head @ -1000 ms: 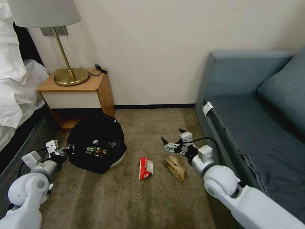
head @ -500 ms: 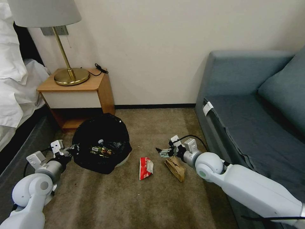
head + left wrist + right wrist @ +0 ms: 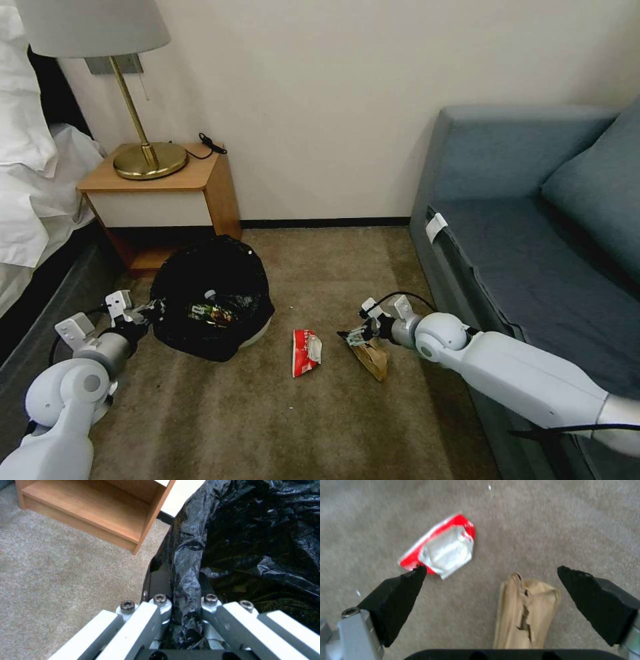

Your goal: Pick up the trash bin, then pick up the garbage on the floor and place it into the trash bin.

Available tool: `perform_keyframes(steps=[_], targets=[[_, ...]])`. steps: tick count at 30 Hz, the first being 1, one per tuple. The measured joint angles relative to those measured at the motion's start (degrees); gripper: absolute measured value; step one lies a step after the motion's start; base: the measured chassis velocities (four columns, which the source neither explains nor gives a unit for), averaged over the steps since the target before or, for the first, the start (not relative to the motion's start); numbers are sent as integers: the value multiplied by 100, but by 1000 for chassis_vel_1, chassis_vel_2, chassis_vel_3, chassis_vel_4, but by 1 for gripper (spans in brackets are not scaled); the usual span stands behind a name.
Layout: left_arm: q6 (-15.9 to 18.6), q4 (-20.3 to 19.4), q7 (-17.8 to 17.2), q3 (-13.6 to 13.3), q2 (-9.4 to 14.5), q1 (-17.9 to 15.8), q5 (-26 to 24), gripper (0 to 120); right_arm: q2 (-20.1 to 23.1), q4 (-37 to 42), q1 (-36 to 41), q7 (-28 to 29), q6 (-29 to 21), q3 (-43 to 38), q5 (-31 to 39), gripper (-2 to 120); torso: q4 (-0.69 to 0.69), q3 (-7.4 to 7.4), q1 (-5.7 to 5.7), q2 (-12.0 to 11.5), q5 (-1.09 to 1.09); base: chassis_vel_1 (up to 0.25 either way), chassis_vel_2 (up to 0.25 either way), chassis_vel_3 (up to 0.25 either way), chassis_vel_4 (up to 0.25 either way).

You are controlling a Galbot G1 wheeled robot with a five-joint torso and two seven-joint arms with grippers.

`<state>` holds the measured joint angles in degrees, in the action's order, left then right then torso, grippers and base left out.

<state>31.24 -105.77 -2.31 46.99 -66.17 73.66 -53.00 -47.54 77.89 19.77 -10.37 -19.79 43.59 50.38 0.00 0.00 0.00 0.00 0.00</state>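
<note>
Trash bin [image 3: 257, 328] rim pinched by left gripper [image 3: 185, 605] fingers; right gripper [image 3: 491, 590] fingers spread above brown paper bag [image 3: 525, 610]. Next: lower, close on bag.

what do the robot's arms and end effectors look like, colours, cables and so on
Both arms are glossy white shells with rounded ball-like joints and grey metal wrist sections, each with a looping black cable. The left end effector has pale silver-white finger links with dark hex bolts. The right end effector has silver links ending in wedge-shaped black pads.
</note>
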Motion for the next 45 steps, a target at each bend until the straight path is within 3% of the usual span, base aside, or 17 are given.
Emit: perform_keyframes(steps=[6,16,30,36,45], targets=[[0,4,12,-9,-37,-1,18,4,-42,-337,-151,-294,-57,232,18,100,1,0,0,0,0,0,0,0,0],[6,-151,21,29,-47,31,-24,4,-415,-1793,-316,-948,113,627,-355,100,1,0,0,0,1,0,0,0,0],[-6,-11,60,44,-72,-12,-14,4,-697,-2260,-121,-1018,229,616,-385,100,0,0,0,0,0,0,0,0,0],[-14,47,70,46,-43,-71,-33,4,-1047,-2934,-48,-1123,520,577,-767,100,0,0,0,0,0,0,0,0,0],[-26,153,96,23,1,-173,-60,4,-1244,-3342,14,-1064,782,546,-1036,100,0,0,0,0,0,0,0,0,0]])
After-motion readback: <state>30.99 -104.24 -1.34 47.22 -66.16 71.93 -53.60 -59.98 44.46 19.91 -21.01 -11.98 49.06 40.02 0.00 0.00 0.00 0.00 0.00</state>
